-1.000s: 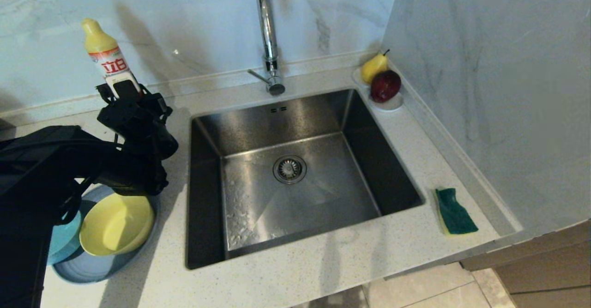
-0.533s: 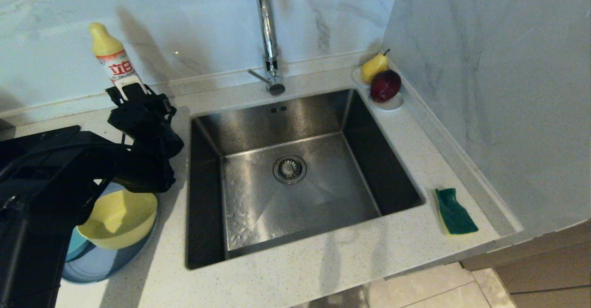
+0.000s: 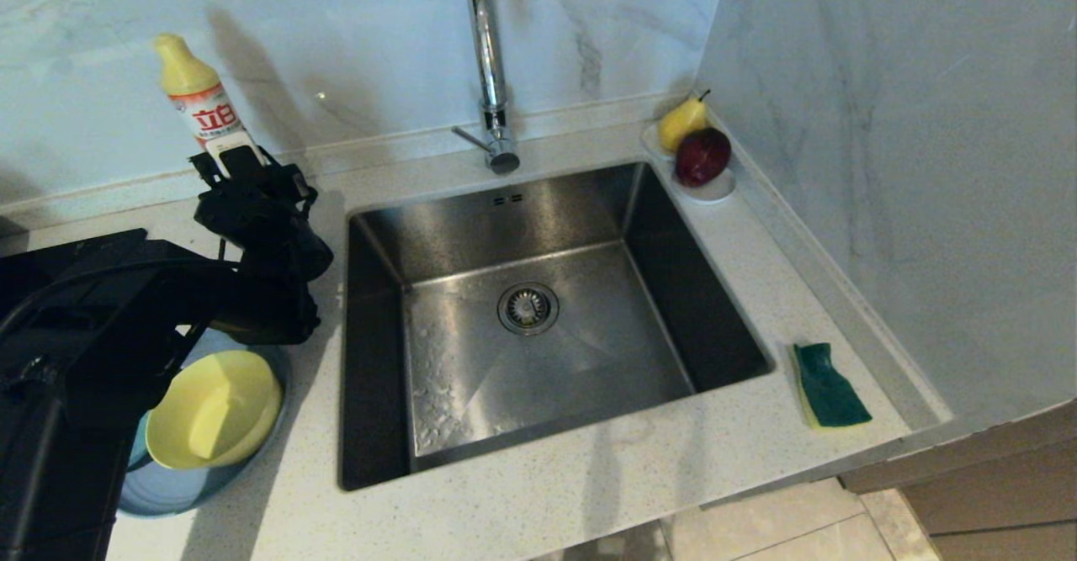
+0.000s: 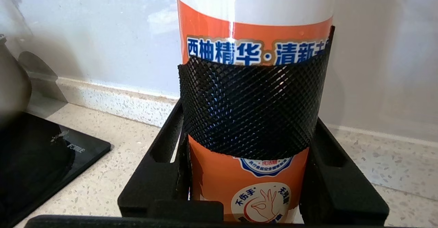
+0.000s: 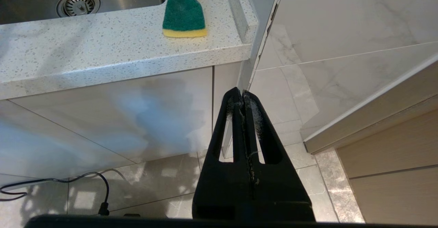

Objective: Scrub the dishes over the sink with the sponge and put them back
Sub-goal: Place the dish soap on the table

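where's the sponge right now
In the head view the sponge lies green side up on the counter to the right of the sink, near the front right corner by the marble side wall, untouched.

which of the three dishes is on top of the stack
The yellow bowl. It sits uppermost and fully shows, while the teal bowl peeks out beside it and the grey-blue plate lies beneath both.

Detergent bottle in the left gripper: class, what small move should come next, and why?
Probably swing the detergent bottle over to the yellow bowl to dose soap. The left gripper is clamped on the bottle's body and holds it upright. The bowl sits stacked just in front of that arm. The sponge lies untouched to the right of the sink, and the right gripper hangs shut.
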